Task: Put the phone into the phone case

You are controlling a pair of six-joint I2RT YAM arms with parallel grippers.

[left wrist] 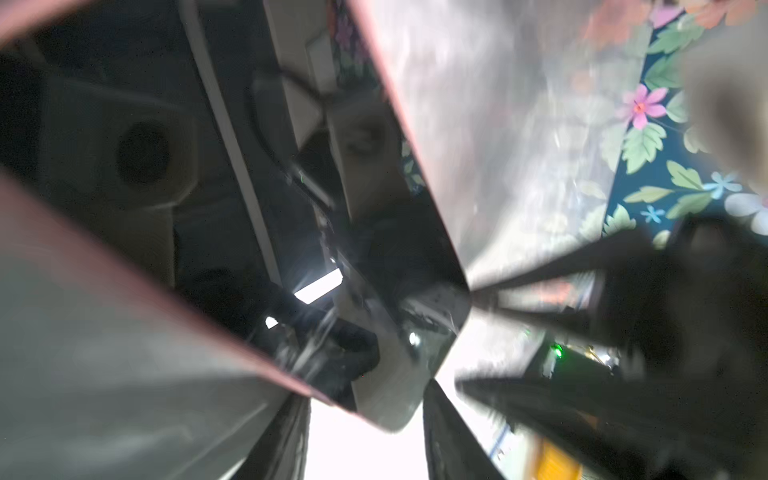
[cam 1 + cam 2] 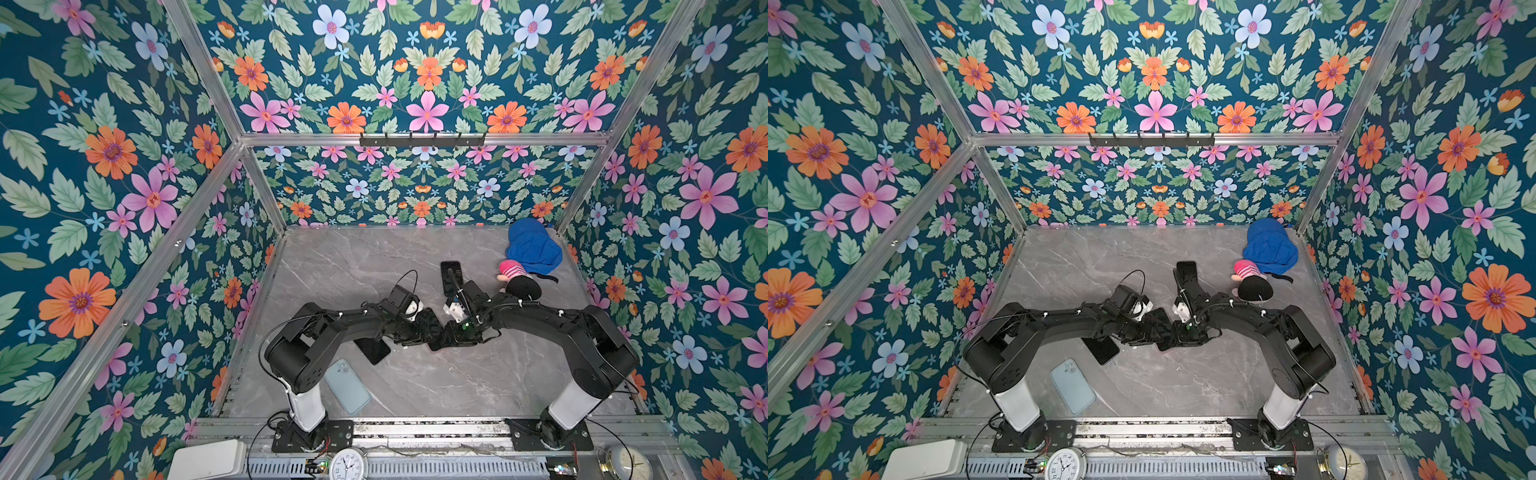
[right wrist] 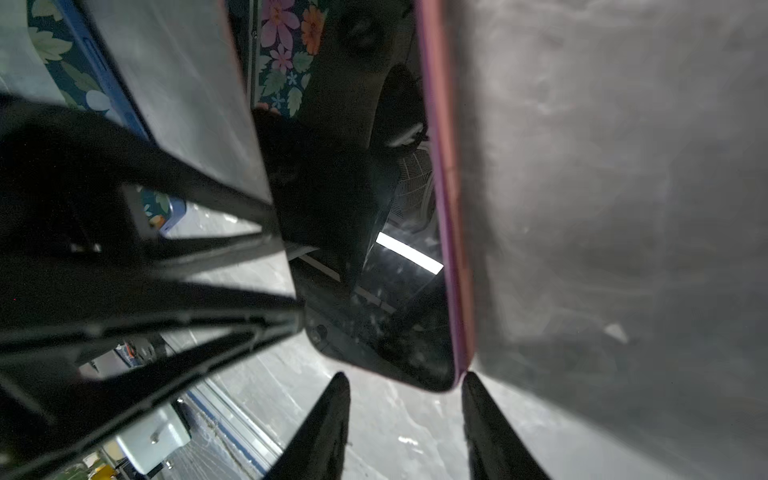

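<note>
Nearest, at the lower left of a top view, a light-blue flat slab (image 2: 347, 386) with a camera ring lies on the grey marble tabletop (image 2: 478, 386). Just beyond it is a black glossy slab (image 2: 376, 352). At the centre the two arms meet over the task's thing, a dark-screened phone (image 3: 395, 324) with a pink rim, which seems to lie on the tabletop. The right claw (image 3: 404, 376) straddles one corner of it with its fingers part-way apart. The left claw (image 1: 368, 395) straddles the other corner of the same end in the same way. Whether either is actually pinching the phone cannot be told.

Farther back lies a black rectangular shell (image 2: 451, 274), possibly the phone case, though that is a guess. A plush doll (image 2: 519, 284) and a blue cloth (image 2: 532, 247) sit at the far right.

The step in hand looks like securing the phone between both claws. The next move calls for a firm hold, a lift, and squaring the phone over the case before pressing it in.
</note>
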